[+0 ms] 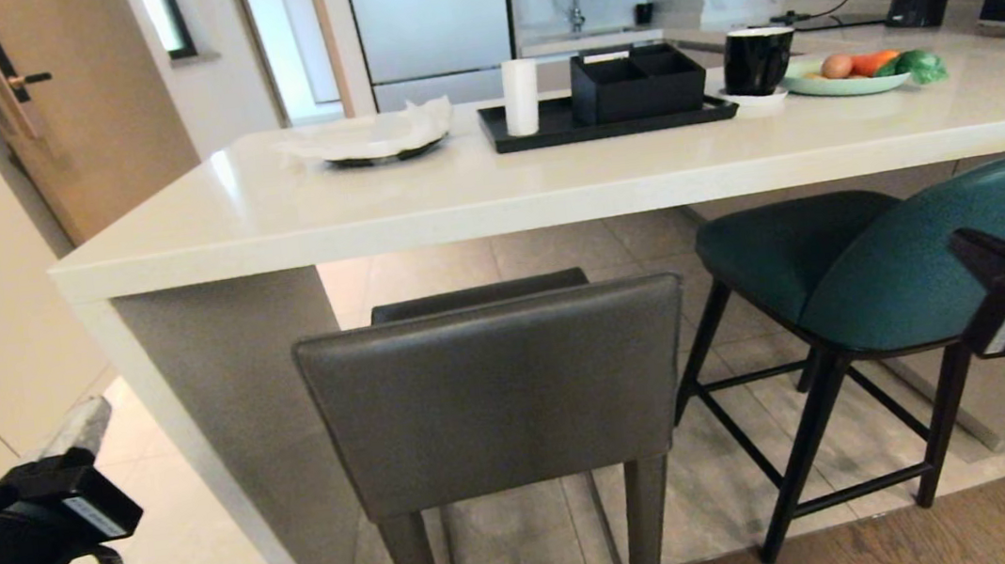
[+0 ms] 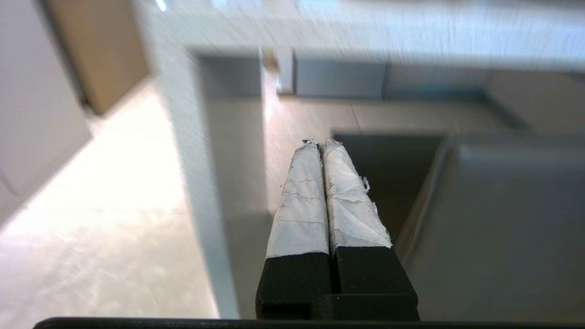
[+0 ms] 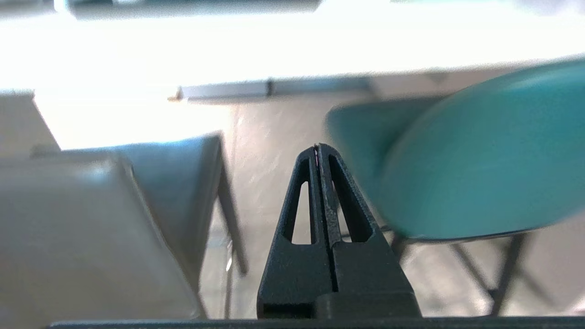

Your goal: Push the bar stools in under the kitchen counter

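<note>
The grey square-backed bar stool [image 1: 497,396] stands at the kitchen counter [image 1: 455,197], its seat partly under the slab and its back toward me. To its right the teal bar stool [image 1: 917,263] stands turned at an angle, its seat under the counter edge. My left gripper [image 1: 92,416] hovers low at the left, short of the grey stool, and is shut on nothing [image 2: 320,144]. It points past the stool's left edge [image 2: 502,219]. My right gripper [image 1: 967,248] is shut too [image 3: 317,147]. It is aimed between the grey stool [image 3: 68,219] and the teal back [image 3: 480,160].
The counter's white side panel [image 1: 226,427] stands just left of the grey stool. On the top are a black tray [image 1: 607,123] with a box and a white roll, a black mug [image 1: 756,59], a plate of vegetables [image 1: 858,76] and a covered plate [image 1: 378,140]. A door [image 1: 57,106] is at far left.
</note>
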Robot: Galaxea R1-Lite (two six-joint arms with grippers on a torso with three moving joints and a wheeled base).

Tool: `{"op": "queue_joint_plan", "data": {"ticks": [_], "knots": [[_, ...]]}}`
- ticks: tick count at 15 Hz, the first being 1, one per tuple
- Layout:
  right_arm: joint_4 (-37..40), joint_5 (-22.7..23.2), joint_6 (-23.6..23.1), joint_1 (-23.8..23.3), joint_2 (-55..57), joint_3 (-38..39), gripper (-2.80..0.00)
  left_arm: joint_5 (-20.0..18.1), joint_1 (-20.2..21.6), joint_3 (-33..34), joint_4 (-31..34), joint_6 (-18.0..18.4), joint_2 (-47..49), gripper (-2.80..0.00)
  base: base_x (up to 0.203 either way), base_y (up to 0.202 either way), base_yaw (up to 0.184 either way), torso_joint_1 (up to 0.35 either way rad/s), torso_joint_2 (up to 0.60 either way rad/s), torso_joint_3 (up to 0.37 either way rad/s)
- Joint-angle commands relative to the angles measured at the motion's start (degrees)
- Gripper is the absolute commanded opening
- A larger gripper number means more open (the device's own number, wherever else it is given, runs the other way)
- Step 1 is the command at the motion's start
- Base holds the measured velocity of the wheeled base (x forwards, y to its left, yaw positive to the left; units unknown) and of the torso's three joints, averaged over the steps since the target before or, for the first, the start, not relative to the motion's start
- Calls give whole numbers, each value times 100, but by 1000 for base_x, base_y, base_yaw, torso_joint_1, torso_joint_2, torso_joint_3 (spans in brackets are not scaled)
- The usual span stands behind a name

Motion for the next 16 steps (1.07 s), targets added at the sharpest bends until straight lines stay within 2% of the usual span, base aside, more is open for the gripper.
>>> {"op": "queue_joint_plan", "data": {"ticks": [1, 3, 6, 9, 10, 13, 15, 16], "knots": [[1368, -76, -16, -159, -1751, -162, -280, 33, 163, -153, 900, 33, -1473, -280, 0, 0, 0, 0, 0, 0], [2641, -209, -37, -656, -2850, -349, -280, 44, 526, -315, 1891, 63, -2461, -280, 0, 0, 0, 0, 0, 0], [4111, -295, -93, -1124, -4252, -528, -280, -12, 1228, -469, 2610, 110, -3495, -280, 0, 0, 0, 0, 0, 0], [6073, -310, -151, -1479, -5511, -989, -280, -202, 1423, -820, 3584, 136, -4456, -280, 0, 0, 0, 0, 0, 0], [6393, -265, -226, -1635, -5770, -1092, -280, -336, 1459, -930, 4003, 135, -4829, -280, 0, 0, 0, 0, 0, 0], [6646, 237, -423, -1777, -6411, -1057, -280, -1022, 1526, -1130, 5773, 135, -6263, -280, 0, 0, 0, 0, 0, 0], [6702, 1034, -425, -1784, -6874, -769, -280, -1887, 1550, -1123, 7466, 112, -6951, -280, 0, 0, 0, 0, 0, 0], [6717, 1216, -381, -1786, -6890, -522, -280, -2195, 1556, -955, 7726, 89, -7006, -280, 0, 0, 0, 0, 0, 0]]}}
